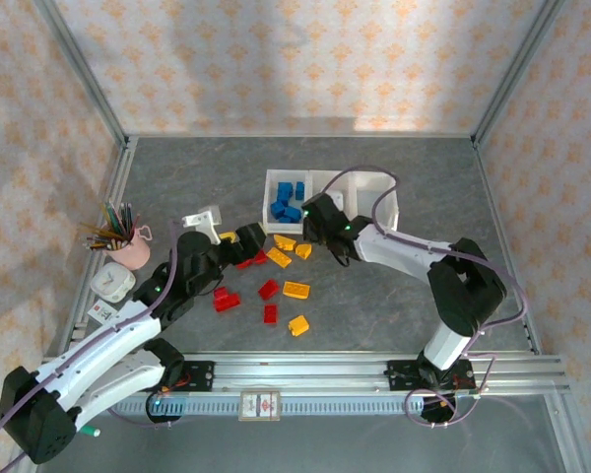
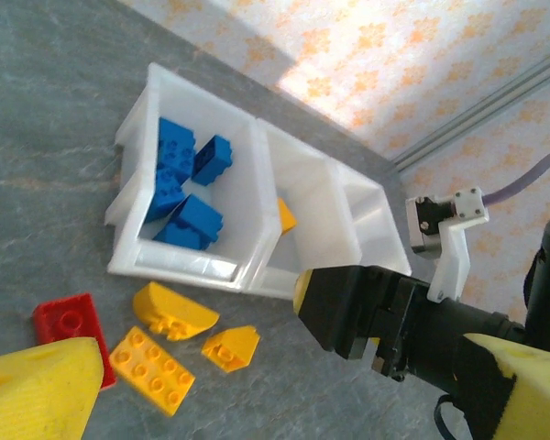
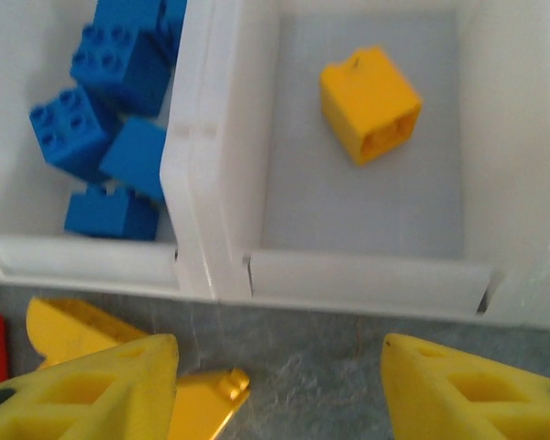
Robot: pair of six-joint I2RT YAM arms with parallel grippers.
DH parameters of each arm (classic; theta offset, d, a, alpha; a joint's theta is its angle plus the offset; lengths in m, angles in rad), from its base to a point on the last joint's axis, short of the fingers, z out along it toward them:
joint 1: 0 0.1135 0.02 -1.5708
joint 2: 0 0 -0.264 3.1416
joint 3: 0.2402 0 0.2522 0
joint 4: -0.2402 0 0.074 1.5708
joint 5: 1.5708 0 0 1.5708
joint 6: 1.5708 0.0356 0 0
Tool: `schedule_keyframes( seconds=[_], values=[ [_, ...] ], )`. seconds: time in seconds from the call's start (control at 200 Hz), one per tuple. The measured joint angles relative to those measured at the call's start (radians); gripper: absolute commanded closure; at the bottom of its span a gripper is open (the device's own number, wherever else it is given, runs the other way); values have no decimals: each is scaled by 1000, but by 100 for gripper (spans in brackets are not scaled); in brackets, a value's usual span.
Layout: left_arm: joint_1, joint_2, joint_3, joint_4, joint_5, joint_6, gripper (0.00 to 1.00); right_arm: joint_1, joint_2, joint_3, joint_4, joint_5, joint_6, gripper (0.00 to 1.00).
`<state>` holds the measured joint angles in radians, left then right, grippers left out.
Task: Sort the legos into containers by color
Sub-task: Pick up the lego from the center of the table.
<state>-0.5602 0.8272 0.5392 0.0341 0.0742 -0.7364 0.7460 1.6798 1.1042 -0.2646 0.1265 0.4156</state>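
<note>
Legos (image 1: 281, 258) lie ahead and to the left of the right gripper (image 3: 280, 353). One yellow brick (image 3: 371, 105) rests ahead of it in the middle bin of the containers (image 3: 211, 183), with bare floor on every side. Blue bricks (image 3: 82, 128) crowd the bin ahead-left, pressed near the dividing wall. The right gripper's jaws stand partly apart and empty, just short of the near rim. Loose yellow pieces (image 3: 202, 399) sit close by its left side on the table (image 3: 330, 335). The left gripper (image 2: 282, 353) is spread wide and holds nothing, with a red brick (image 2: 66, 323) just beside it.
</note>
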Motion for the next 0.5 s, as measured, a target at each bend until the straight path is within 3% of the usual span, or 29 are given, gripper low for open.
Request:
schedule_keyframes(
  seconds=[0.501],
  values=[
    [0, -67, -93, -18, 0, -55, 1, 102, 92, -38, 73, -20, 64, 26]
  ],
)
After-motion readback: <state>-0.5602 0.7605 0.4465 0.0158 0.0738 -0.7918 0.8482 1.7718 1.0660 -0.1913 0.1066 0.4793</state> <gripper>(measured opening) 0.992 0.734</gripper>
